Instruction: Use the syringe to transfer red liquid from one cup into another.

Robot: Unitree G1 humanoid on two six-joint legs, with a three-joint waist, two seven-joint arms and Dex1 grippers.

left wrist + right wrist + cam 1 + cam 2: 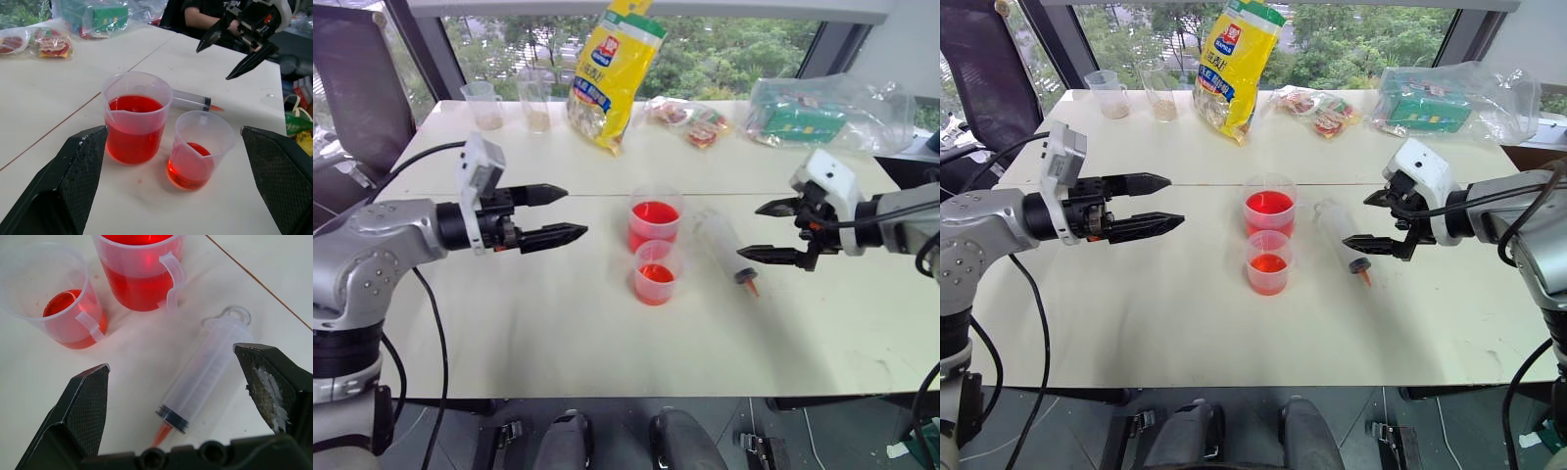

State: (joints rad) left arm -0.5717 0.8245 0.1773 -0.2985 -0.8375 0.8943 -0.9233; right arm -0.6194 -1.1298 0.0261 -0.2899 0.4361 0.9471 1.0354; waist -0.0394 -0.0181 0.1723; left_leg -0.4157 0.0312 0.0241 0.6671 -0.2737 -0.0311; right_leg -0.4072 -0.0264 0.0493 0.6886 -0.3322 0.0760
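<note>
Left eye view: syringe (pixel 726 248) lies center-right beside two cups of red liquid (pixel 654 213); left gripper (pixel 553 215) and right gripper (pixel 766 231) both released, empty.

Silver-grey arms end in white wrist housings, each pincer (pixel 551 215) black-fingered (loose black cables trailing).

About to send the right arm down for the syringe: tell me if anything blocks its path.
Nothing visible does. The right gripper hangs open just above the syringe, which lies flat on the table with bare tabletop around it. The two cups of red liquid stand apart, off to its side.
</note>
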